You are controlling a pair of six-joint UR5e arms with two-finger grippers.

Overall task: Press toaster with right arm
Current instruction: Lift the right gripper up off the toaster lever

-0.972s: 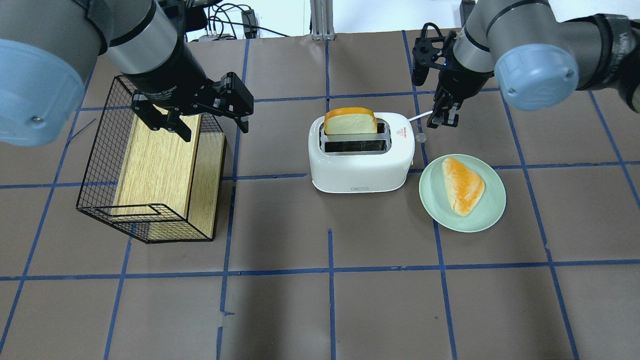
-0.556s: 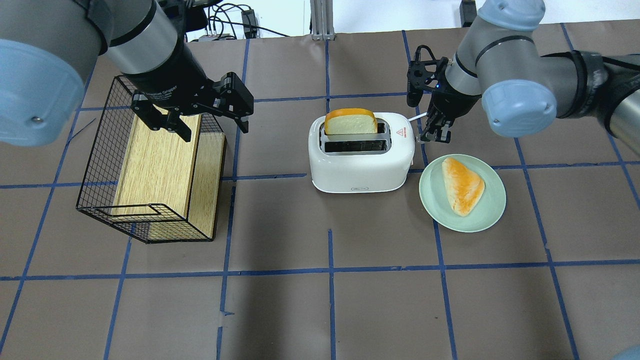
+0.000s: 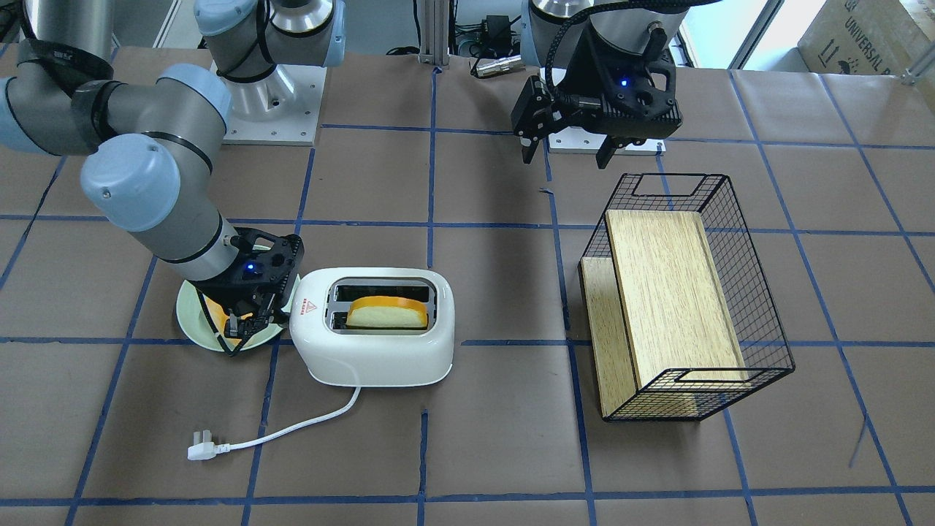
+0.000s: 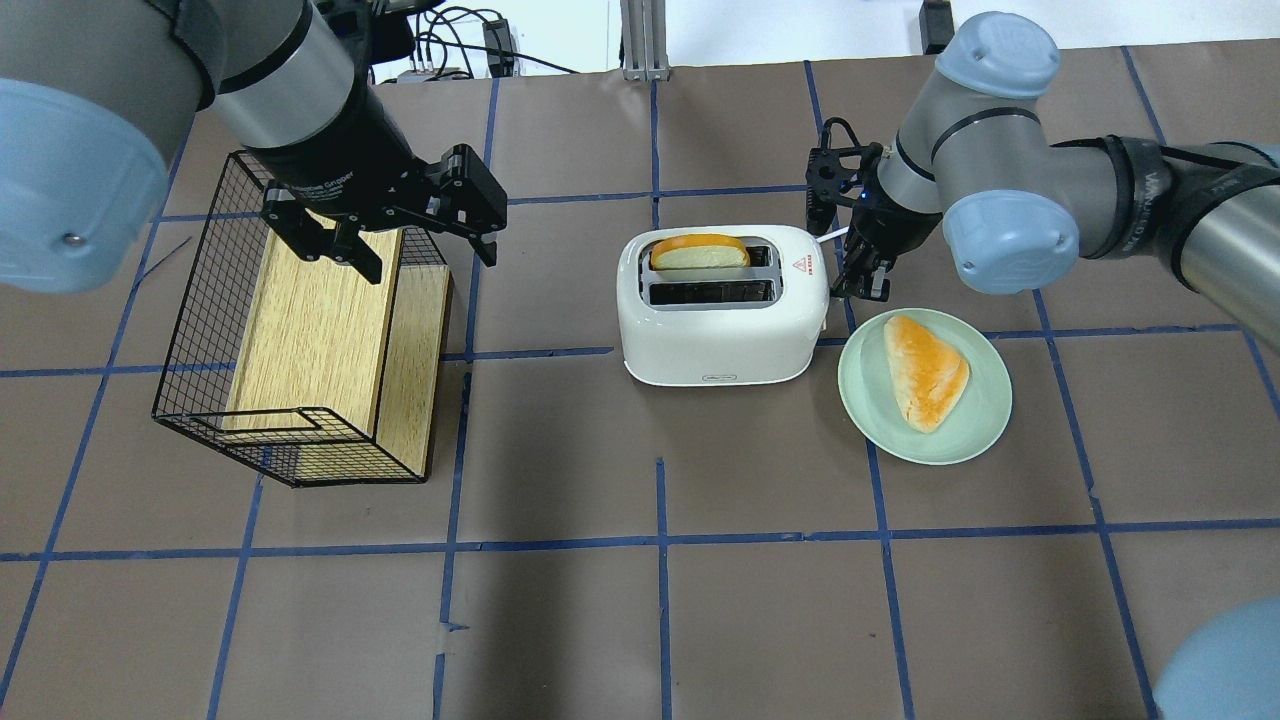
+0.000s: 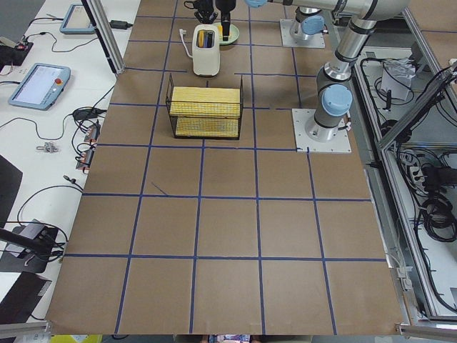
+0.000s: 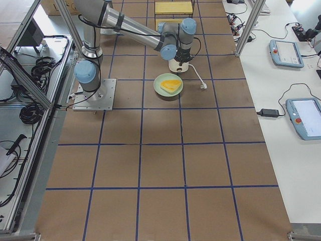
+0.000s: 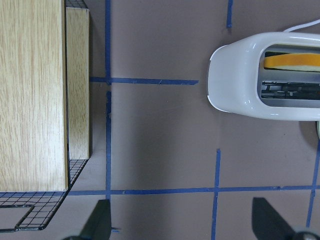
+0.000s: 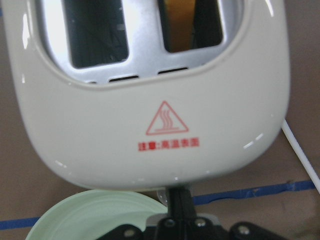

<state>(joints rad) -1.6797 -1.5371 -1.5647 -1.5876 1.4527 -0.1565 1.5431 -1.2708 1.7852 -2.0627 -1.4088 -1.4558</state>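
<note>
The white toaster (image 4: 720, 320) stands mid-table with its red triangle sticker (image 8: 166, 120) at the end facing the right arm. A bread slice (image 4: 700, 252) sits low in its far slot. My right gripper (image 4: 862, 280) is shut, its thin fingers together and pointing down against that end of the toaster, also seen in the front view (image 3: 241, 332) and the right wrist view (image 8: 180, 207). The grey knob is mostly hidden by the fingers. My left gripper (image 4: 425, 255) is open and empty, high above the wire basket, far from the toaster (image 7: 245, 75).
A pale green plate (image 4: 870, 400) with a bread piece (image 4: 925, 370) lies right beside the toaster, just under the right gripper. A black wire basket (image 4: 200, 300) holding a wooden box (image 4: 300, 330) stands at the left. The toaster's white cord and plug (image 3: 201, 446) lie behind it.
My right gripper has moved in and down along the toaster's end, over the knob. The bread slice has sunk from standing tall to low in the slot. The left arm has not moved.
</note>
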